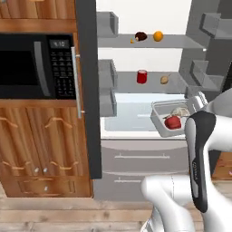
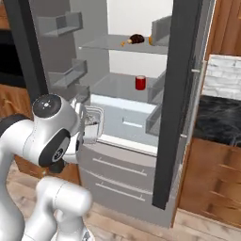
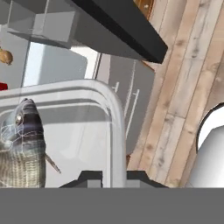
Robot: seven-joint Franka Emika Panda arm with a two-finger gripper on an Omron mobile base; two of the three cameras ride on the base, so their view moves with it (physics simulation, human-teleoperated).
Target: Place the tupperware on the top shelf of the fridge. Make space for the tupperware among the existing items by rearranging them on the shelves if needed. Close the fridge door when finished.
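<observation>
While the end effector (image 3: 114,177) grips the clear rectangular tupperware's (image 1: 170,118) rim, the open grey stainless fridge's (image 1: 149,97) shelves lie just beyond it.

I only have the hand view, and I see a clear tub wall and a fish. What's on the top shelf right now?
Observer: The top shelf holds a dark brown item and an orange, side by side.
Operator: And the shelf below?
Observer: A red can and a brownish onion.
Operator: Where is the tupperware?
Observer: The tupperware is held in front of the open fridge, below both shelves.
</observation>
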